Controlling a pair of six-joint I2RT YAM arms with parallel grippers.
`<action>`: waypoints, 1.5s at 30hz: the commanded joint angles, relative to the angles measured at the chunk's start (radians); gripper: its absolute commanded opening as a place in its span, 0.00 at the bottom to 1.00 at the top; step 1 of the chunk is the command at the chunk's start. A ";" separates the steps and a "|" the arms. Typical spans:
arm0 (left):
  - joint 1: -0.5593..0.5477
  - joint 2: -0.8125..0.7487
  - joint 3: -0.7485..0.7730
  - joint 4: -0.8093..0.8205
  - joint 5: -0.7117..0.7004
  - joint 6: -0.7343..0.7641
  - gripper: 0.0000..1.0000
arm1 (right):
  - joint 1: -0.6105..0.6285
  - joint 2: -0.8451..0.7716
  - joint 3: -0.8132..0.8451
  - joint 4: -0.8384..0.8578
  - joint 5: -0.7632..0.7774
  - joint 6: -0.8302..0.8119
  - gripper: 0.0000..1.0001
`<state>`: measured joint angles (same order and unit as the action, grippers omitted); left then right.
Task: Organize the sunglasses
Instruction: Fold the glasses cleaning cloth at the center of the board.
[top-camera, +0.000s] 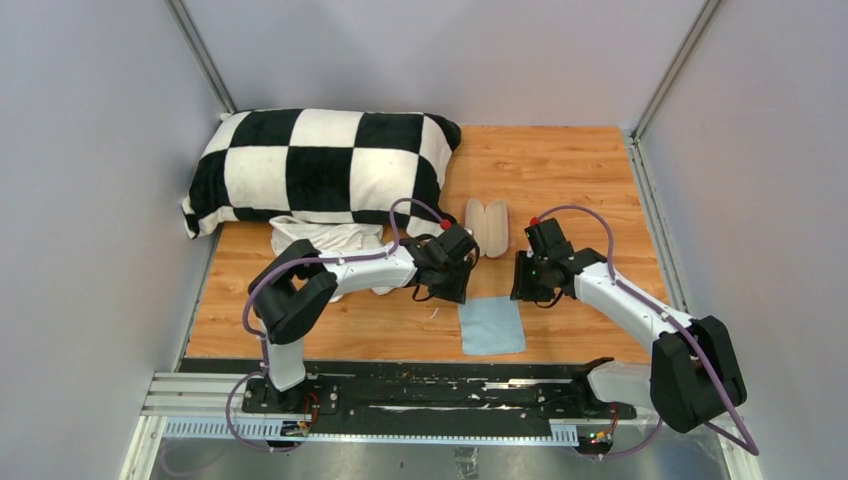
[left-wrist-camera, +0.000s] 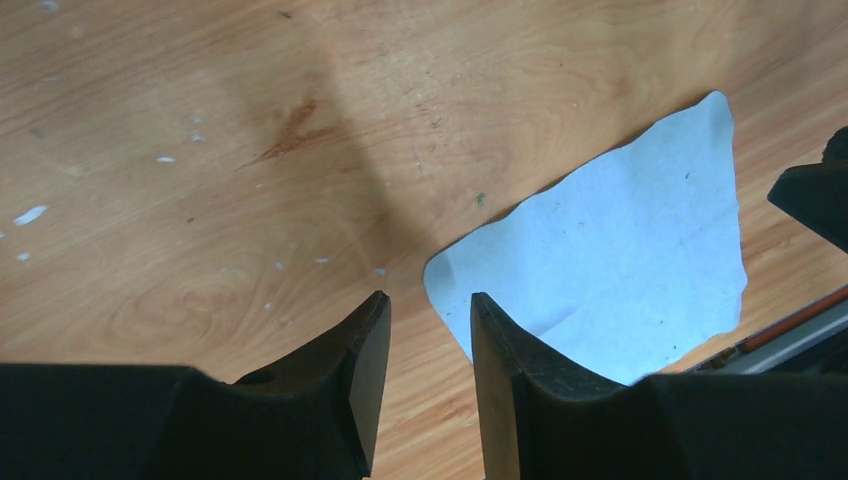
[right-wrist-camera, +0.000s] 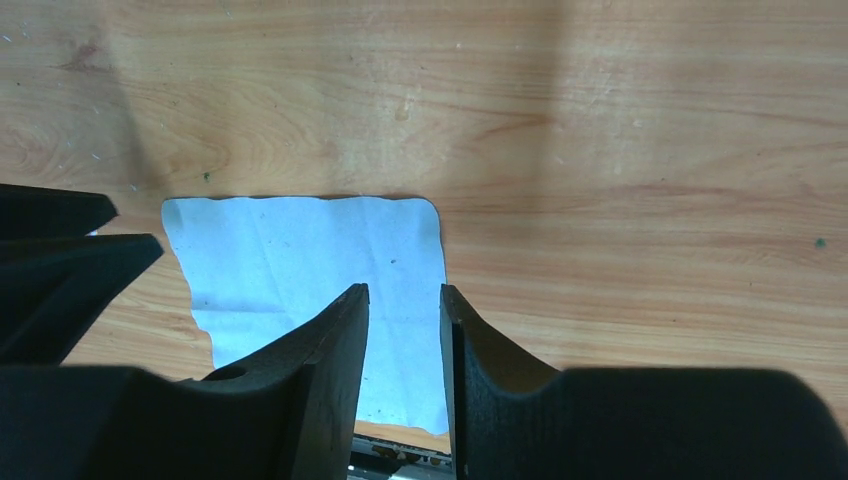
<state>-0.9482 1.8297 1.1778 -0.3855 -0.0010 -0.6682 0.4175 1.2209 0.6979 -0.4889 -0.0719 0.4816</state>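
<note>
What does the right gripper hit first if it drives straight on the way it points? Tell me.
Probably the light-blue cloth: the right gripper, jaws open and empty, aims just inside one edge of it, with the wooden table beneath. Its height above the cloth is unclear.

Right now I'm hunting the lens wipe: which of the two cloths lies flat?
The light-blue cloth, spread flat on its own; the white cloth is bunched against the checkered pillow.

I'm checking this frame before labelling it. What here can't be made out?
1. Sunglasses: in no view; in the top view the left gripper and right gripper cover the table beside the open pink case.
2. Case contents: too small, top view.
3. Light-blue cloth: near edge behind the fingers, both wrist views.
</note>
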 joint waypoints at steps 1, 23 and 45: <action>-0.003 0.052 -0.001 0.066 0.052 -0.025 0.38 | -0.030 0.000 0.015 0.001 -0.021 -0.026 0.38; -0.002 0.062 0.018 -0.028 -0.055 0.008 0.00 | -0.071 -0.008 -0.012 0.023 -0.105 -0.056 0.39; 0.051 0.114 0.094 -0.059 0.041 0.260 0.00 | -0.065 0.193 0.030 0.177 -0.123 -0.085 0.34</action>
<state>-0.9115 1.9095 1.2423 -0.4252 0.0185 -0.4583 0.3626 1.3922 0.6968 -0.3351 -0.2253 0.4038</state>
